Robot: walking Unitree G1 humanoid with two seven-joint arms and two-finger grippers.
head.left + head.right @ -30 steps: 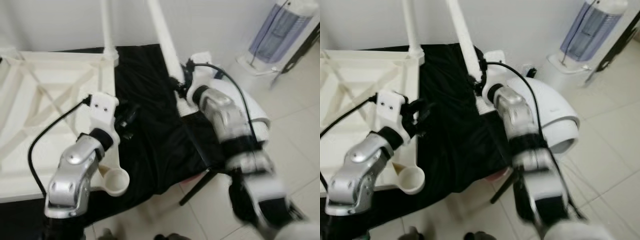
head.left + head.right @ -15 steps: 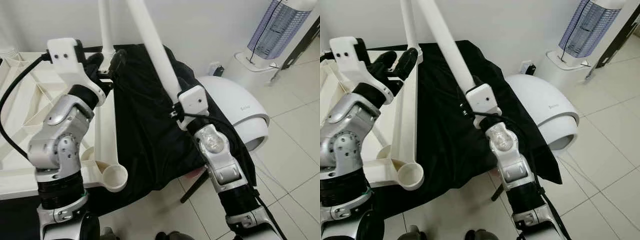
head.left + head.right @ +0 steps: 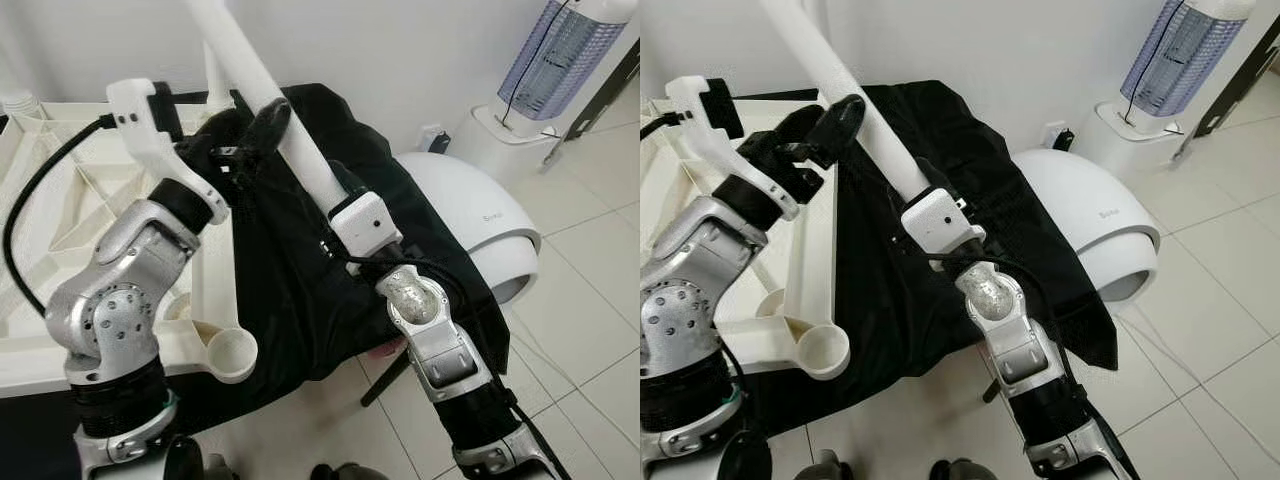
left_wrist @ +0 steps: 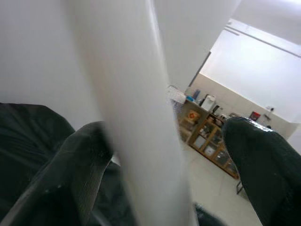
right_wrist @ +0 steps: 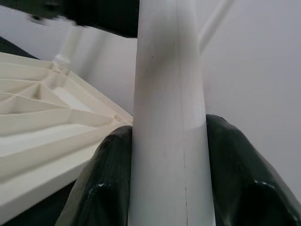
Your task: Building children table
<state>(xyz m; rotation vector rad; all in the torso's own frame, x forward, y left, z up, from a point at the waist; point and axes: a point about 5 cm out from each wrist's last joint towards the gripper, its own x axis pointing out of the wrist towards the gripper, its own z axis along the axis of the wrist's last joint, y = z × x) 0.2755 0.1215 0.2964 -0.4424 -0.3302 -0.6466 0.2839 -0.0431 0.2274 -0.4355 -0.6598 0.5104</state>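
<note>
Since half a second ago, swung toward 11 o'clock: white table leg (image 3: 290, 150). Nearest, right gripper (image 5: 169, 155) clamped around its lower end; farther up, left gripper (image 4: 174, 155) spread wide astride it. Behind, upturned tabletop (image 3: 70, 210) on black cloth (image 3: 300, 260). Risk: leg slipping, missing corner socket (image 3: 229, 356).

The long white plastic table leg (image 3: 262, 95) runs out past the top edge, its upper end unseen. The upturned cream ribbed plastic tabletop (image 3: 60, 200) is cut off at left.
</note>
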